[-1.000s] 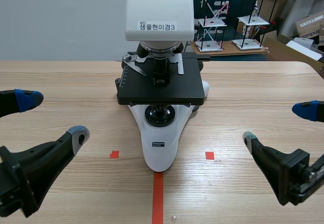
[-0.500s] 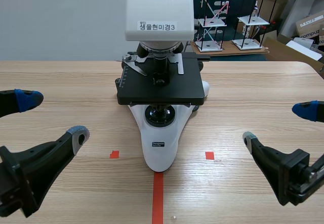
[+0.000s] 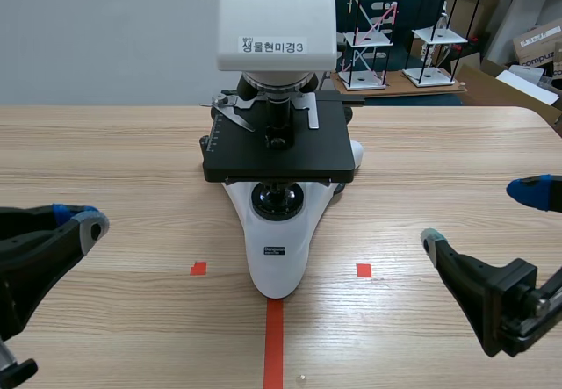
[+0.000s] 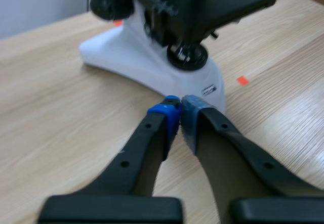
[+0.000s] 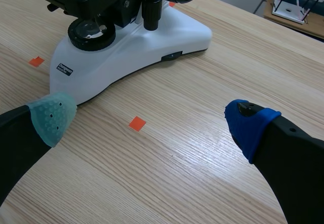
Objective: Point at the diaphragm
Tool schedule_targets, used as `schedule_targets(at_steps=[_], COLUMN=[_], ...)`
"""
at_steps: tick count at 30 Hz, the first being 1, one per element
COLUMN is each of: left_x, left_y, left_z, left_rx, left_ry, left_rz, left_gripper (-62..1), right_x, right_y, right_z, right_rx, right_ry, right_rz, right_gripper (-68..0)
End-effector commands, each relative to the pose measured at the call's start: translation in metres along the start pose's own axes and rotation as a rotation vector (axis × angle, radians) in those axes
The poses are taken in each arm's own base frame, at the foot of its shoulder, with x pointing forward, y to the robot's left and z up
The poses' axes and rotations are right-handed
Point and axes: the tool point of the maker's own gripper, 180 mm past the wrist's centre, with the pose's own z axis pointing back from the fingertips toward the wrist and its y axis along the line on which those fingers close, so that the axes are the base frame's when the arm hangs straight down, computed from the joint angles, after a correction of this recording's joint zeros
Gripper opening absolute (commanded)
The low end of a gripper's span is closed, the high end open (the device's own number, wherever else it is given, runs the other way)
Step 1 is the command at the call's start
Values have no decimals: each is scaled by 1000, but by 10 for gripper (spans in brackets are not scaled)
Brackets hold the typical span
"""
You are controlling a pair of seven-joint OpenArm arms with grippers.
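Nearest, the left end effector (image 4: 178, 107) is closed on nothing, its blue pads touching, and it is aimed toward the white base (image 4: 147, 67) of the microscope (image 3: 277, 20). The right end effector (image 5: 152, 120) gapes wide and empty beside that base. Farther along the tabletop (image 3: 439, 152), the diaphragm (image 5: 119, 12) is a black fitting tucked under the black stage (image 3: 279, 154), just above the round lamp lens (image 3: 277, 200). Its finer detail is too shadowed to make out.

A white label (image 3: 274, 46) on the microscope (image 3: 277, 7) head reads "생물현미경3"; the base's small plate (image 3: 277, 250) is illegible
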Motion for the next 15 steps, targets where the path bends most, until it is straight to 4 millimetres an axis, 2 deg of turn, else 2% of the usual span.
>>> schedule_targets(at_steps=[1,11,15], left_x=[-10,-64,-91], left_y=[7,49,43], left_z=[4,48,50], left_rx=[25,154,118], left_ry=[8,-112,-112], left_rz=[24,157,146], left_gripper=[-568,-568,-568], right_x=[9,9,9], right_y=[-3,-3,-3], right_z=[0,0,0], right_rx=[-3,-2,-2], right_ry=[-28,-28,-28], right_rz=[12,11,11], right_gripper=[-20,-20,-20])
